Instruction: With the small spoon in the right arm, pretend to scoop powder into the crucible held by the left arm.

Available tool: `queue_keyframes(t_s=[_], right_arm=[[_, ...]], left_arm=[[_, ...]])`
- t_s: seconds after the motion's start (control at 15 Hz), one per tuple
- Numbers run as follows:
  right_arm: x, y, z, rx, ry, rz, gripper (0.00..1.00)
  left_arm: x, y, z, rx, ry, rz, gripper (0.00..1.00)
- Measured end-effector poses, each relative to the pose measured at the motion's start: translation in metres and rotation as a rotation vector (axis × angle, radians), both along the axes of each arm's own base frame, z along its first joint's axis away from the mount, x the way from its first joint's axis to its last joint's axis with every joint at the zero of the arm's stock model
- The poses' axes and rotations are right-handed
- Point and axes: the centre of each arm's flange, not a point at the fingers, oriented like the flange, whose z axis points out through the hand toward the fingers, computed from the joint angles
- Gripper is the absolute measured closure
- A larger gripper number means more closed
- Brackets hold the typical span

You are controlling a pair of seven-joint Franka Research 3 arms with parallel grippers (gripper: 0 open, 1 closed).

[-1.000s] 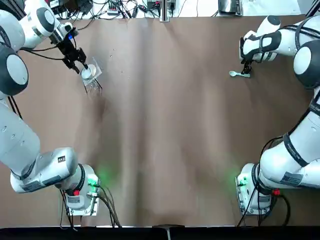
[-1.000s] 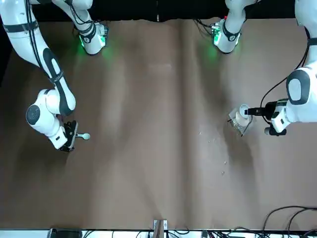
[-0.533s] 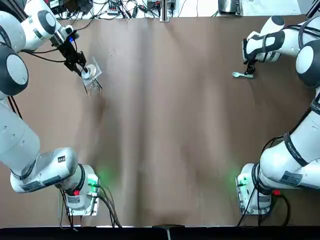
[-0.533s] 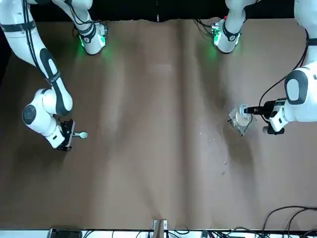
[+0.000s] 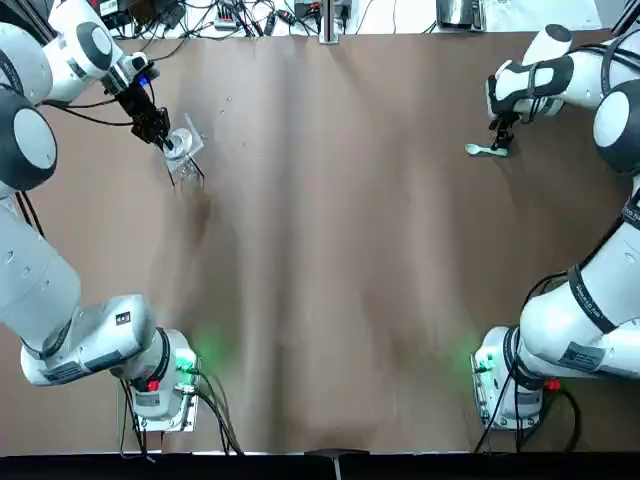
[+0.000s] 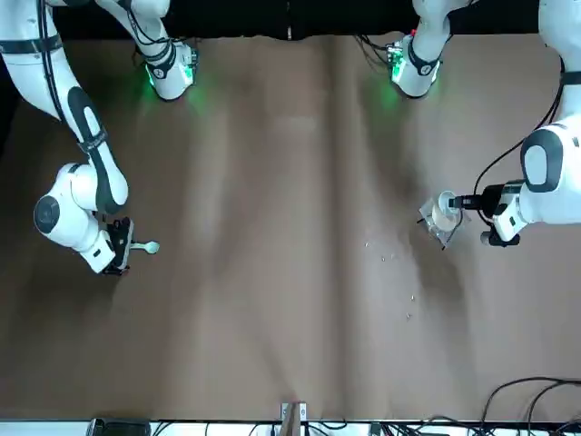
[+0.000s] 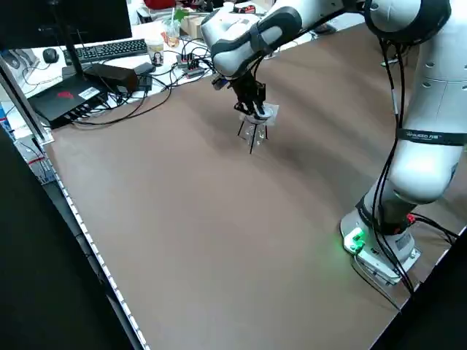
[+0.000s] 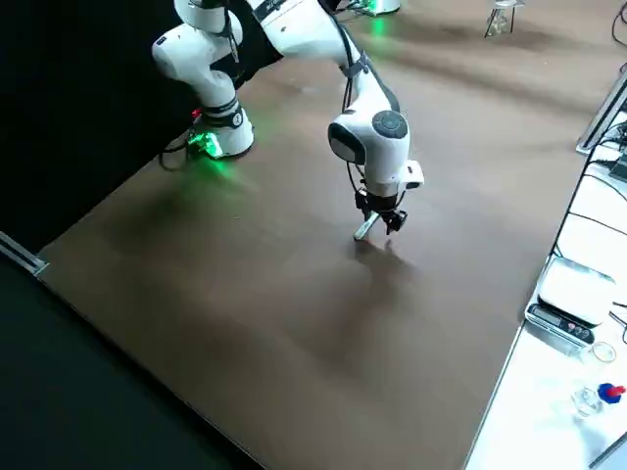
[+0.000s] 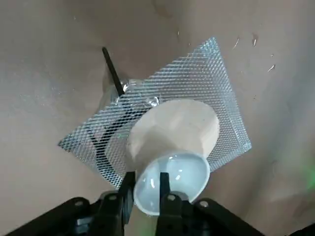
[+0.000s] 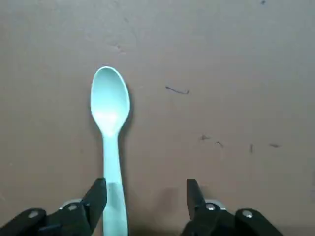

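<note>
A small white crucible [image 9: 172, 147] rests tilted on a wire-mesh stand [image 9: 216, 98] at the table's far left. My left gripper [image 9: 146, 189] is shut on its rim, one finger inside and one outside; the same crucible [image 5: 176, 146] shows in the top view. A pale green spoon [image 10: 110, 118] lies flat on the table at the far right. My right gripper [image 10: 145, 196] is open low over its handle end, with the handle just inside one finger [image 10: 98, 194]. In the top view the spoon [image 5: 484, 150] lies just left of the right gripper [image 5: 500, 140].
The brown table [image 5: 330, 250] stretches wide between the two arms. Cables and equipment [image 5: 240, 15] line the far edge. Both arm bases [image 5: 160, 385] stand at the near edge. A few small specks [image 6: 390, 259] lie on the table near the mesh stand.
The right gripper has shifted slightly toward the robot's right, and the spoon has slid a little the same way. The left gripper has edged closer onto the crucible.
</note>
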Motion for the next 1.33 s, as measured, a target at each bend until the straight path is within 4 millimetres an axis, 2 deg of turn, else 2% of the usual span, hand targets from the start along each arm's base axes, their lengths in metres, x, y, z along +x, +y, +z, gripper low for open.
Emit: queue_keyframes(t_s=[0.07, 0.2, 0.53, 0.73, 0.87, 1.0, 1.33], right_arm=[[-0.001, -0.001, -0.001, 0.001, 0.009, 0.0, 0.26], [-0.004, -0.002, -0.004, 0.002, 0.019, 0.008, 0.28], [-0.009, -0.014, -0.007, 0.005, 0.026, 0.028, 0.31], [-0.009, -0.015, -0.008, 0.005, 0.026, 0.029, 0.35], [-0.009, -0.015, -0.008, 0.005, 0.027, 0.03, 0.37], [-0.009, -0.015, -0.009, 0.006, 0.028, 0.03, 0.4], [-0.012, -0.014, -0.013, 0.006, 0.031, 0.035, 0.43]], left_arm=[[0.0, 0.0, 0.0, -0.001, 0.002, -0.001, 0.74], [-0.001, 0.0, 0.0, -0.003, 0.006, -0.002, 0.93], [0.003, -0.001, 0.005, -0.004, 0.0, -0.003, 0.93], [0.011, -0.015, 0.026, -0.063, 0.002, 0.054, 0.93], [0.016, -0.037, 0.04, -0.105, 0.003, 0.089, 0.93], [0.019, -0.068, 0.05, -0.15, 0.014, 0.121, 0.93], [0.024, -0.172, 0.071, -0.178, 0.03, 0.18, 0.93]])
